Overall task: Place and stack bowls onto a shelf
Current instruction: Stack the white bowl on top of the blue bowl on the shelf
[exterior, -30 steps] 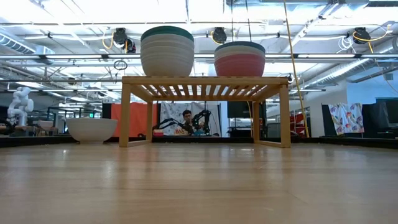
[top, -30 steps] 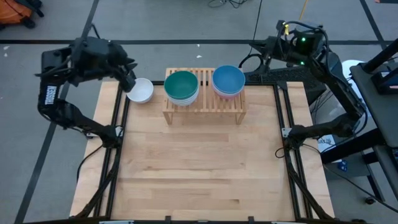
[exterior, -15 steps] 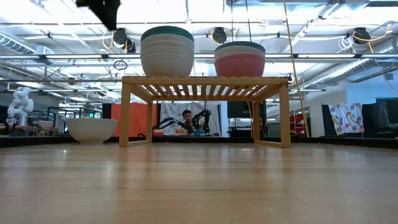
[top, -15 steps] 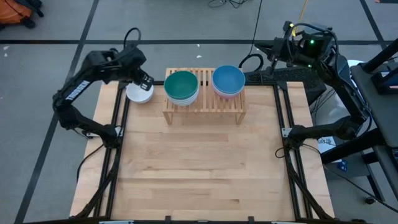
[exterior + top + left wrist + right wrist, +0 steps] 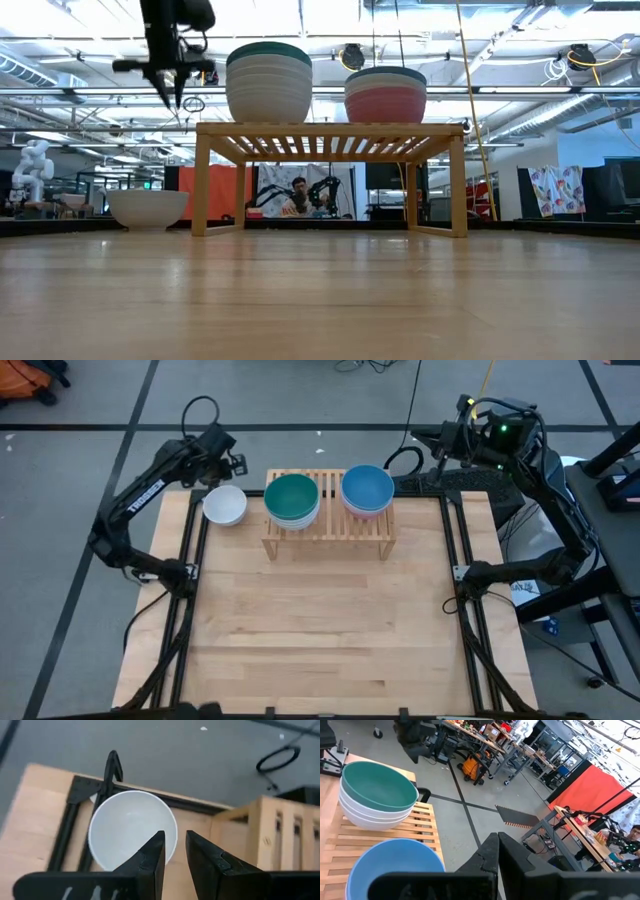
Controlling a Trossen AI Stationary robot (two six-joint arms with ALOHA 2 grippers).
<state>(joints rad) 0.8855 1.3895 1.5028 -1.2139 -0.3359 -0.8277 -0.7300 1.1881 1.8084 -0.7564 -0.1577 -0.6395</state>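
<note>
Left hand (image 5: 232,459) swung above white bowl (image 5: 225,506), fingers slightly apart | right hand (image 5: 496,851) closed | centre over rim before descending

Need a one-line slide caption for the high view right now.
Left gripper open above the lone white bowl beside the shelf; teal-topped stack and blue-topped stack already shelved.

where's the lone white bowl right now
In the high view the white bowl sits on the table at its far left corner, just left of the shelf and apart from it, with the left hand above it.
</note>
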